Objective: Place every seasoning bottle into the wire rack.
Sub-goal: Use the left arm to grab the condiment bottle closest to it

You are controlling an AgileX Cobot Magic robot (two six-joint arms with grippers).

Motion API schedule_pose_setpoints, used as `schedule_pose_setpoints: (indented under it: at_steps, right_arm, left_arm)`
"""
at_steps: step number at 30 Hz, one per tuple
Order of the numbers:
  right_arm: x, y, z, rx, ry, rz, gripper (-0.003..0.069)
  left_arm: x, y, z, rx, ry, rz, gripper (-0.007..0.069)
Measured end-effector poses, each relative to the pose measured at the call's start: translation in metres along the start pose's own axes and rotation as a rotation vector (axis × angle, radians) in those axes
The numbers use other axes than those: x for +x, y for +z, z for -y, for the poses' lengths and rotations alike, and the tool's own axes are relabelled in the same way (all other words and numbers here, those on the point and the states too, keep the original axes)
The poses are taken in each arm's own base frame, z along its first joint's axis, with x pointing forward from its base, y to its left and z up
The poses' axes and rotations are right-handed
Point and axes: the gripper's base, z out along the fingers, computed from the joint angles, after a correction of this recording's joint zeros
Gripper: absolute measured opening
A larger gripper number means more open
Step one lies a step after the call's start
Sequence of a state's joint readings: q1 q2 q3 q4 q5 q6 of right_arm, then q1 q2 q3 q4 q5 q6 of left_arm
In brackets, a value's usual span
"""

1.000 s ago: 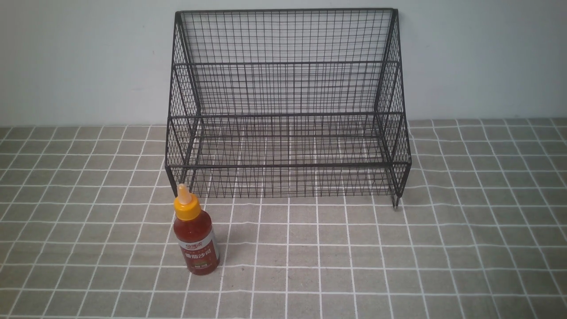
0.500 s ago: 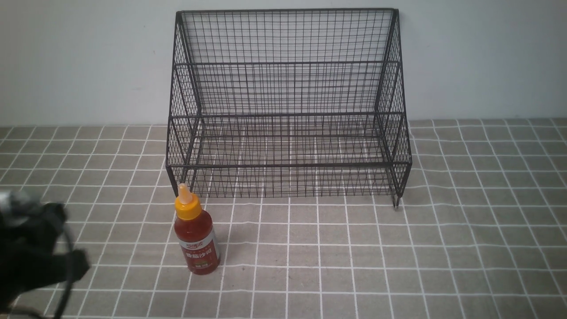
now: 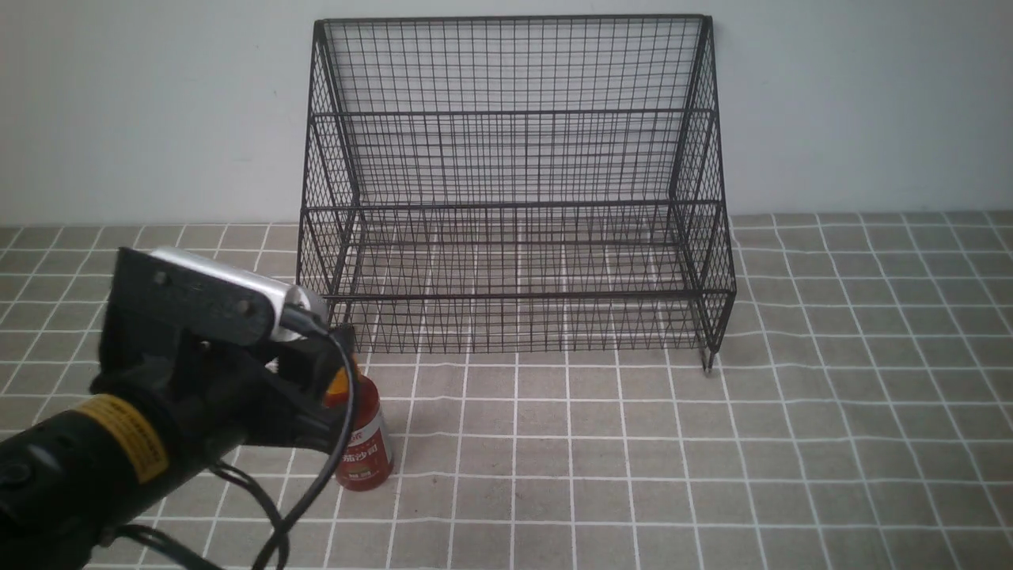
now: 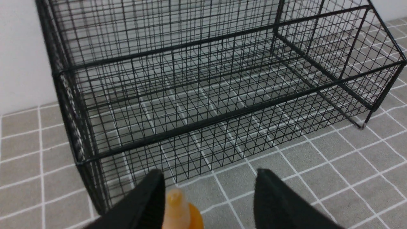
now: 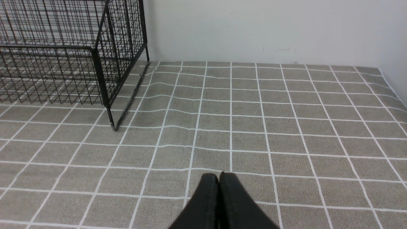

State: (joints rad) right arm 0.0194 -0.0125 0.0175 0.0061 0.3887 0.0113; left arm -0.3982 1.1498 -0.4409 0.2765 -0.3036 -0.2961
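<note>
The seasoning bottle (image 3: pixel 366 443), red sauce with an orange-yellow nozzle cap, stands upright on the cloth just in front of the wire rack's (image 3: pixel 514 158) left front corner. My left arm covers part of it in the front view. In the left wrist view my left gripper (image 4: pixel 208 178) is open, and the bottle's orange nozzle (image 4: pixel 178 206) sits between the jaws, close against one finger. The black rack (image 4: pixel 206 79) stands empty right beyond. My right gripper (image 5: pixel 218 178) is shut and empty low over the cloth, right of the rack (image 5: pixel 63 47); it is out of the front view.
A grey checked cloth (image 3: pixel 791 435) with slight wrinkles covers the table. A pale wall (image 3: pixel 119 111) stands right behind the rack. The table's right edge meets a side wall (image 5: pixel 397 63).
My left arm has come in from the lower left and moved right and forward up to the bottle, now covering its upper part. The bottle and rack have not moved.
</note>
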Motion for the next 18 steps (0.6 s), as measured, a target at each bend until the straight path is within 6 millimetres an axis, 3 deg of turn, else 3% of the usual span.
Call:
schedule_pose_setpoints:
  at_steps: [3,7,18]
  right_arm:
    - [0.0,0.0,0.0,0.0,0.0,0.0,-0.0012]
    - [0.0,0.0,0.0,0.0,0.0,0.0,-0.0012]
    - [0.0,0.0,0.0,0.0,0.0,0.0,-0.0012]
  left_arm:
    - [0.007,0.017,0.001,0.031,0.077,0.016,0.0498]
    - [0.017,0.033,-0.001,0.02,0.102,0.023,0.0552]
    - [0.041,0.061,-0.016,-0.113,-0.01,0.009,0.056]
